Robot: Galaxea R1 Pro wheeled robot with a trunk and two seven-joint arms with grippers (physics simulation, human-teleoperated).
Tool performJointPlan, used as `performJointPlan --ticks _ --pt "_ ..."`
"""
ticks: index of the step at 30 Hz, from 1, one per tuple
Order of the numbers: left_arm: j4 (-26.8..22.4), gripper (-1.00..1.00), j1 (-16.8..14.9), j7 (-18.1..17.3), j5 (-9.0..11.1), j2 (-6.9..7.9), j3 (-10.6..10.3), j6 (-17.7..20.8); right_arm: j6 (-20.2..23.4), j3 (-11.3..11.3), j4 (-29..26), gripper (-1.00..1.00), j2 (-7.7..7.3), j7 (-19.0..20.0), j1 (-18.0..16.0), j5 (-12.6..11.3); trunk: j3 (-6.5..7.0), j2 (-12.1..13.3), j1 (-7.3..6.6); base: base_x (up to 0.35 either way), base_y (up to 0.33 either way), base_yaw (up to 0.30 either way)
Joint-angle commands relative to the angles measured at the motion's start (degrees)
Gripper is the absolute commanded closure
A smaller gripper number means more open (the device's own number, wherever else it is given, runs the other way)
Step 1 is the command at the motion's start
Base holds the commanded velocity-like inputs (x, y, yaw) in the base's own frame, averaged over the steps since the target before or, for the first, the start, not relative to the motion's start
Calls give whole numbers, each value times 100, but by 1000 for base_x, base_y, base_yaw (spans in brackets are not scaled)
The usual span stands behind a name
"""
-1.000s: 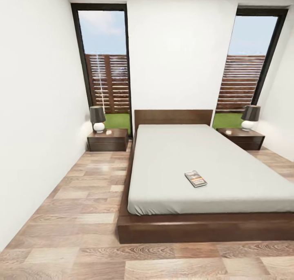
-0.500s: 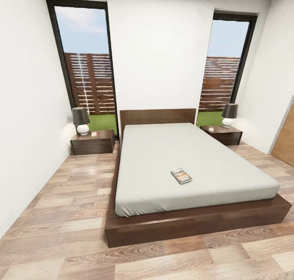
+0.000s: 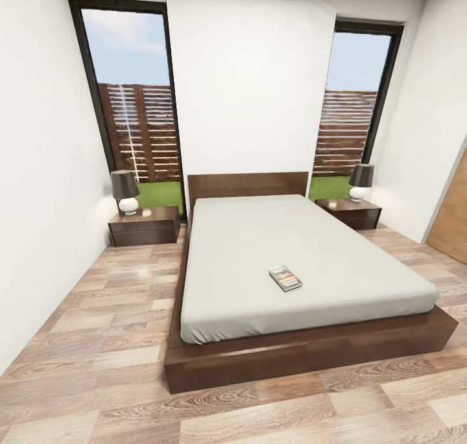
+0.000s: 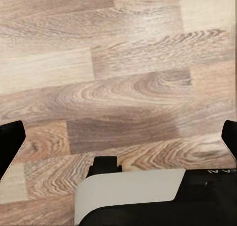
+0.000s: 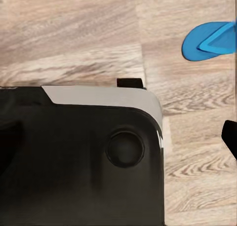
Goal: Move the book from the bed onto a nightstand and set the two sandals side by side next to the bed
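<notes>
The book point(image 3: 285, 278), a small dark paperback, lies flat on the bed point(image 3: 292, 249), toward the foot end of the pale mattress. A dark nightstand point(image 3: 144, 225) stands left of the headboard and a second nightstand point(image 3: 349, 213) stands right of it. In the right wrist view, one blue sandal point(image 5: 210, 40) lies on the plank floor beside my base. My left gripper point(image 4: 118, 137) hangs open over bare floor, its fingertips point(image 4: 10, 146) far apart. My right gripper point(image 5: 118, 139) is open too, with one fingertip point(image 5: 230, 136) showing.
A lamp point(image 3: 125, 191) and a small white item sit on the left nightstand, and another lamp point(image 3: 360, 183) on the right one. A wooden door point(image 3: 454, 217) is at the right wall. White walls flank the wood floor on both sides of the bed. My base point(image 5: 84, 157) is below the grippers.
The head view has shifted, so the bed sits further left in the picture and the door at the right has come into view. Nothing in the room has moved.
</notes>
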Motion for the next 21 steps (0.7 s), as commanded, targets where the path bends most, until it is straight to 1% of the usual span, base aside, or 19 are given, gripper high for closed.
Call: performJointPlan --ticks 1,6,7,10,14,21 --pt "-58 -100 0 -6 -2 0 1 -11 -22 -15 -59 -100 0 7 -1 -2 -5 -3 0 0 0 -1" --pt "-609 -100 -7 -7 -2 -7 3 -8 -32 -15 -661 -100 -9 0 -1 -2 -5 -3 0 0 0 0" --pt "-869 -100 -8 1 1 -11 0 -9 -31 -15 -859 -100 -15 -13 -4 -2 -5 -3 0 0 0 0" --pt "-1178 -100 -9 11 14 -9 4 -13 -29 -27 -1040 -100 -20 -35 -11 -2 -5 -3 0 0 0 0" --pt "-1308 -100 -10 7 20 -4 4 -31 -30 -35 -1108 -100 -23 -36 -13 -2 -5 -3 0 0 0 0" --pt "-1323 -100 -9 10 20 27 21 -151 -26 -49 -1137 -100 -27 -6 -13 -4 -5 -3 0 0 0 0"
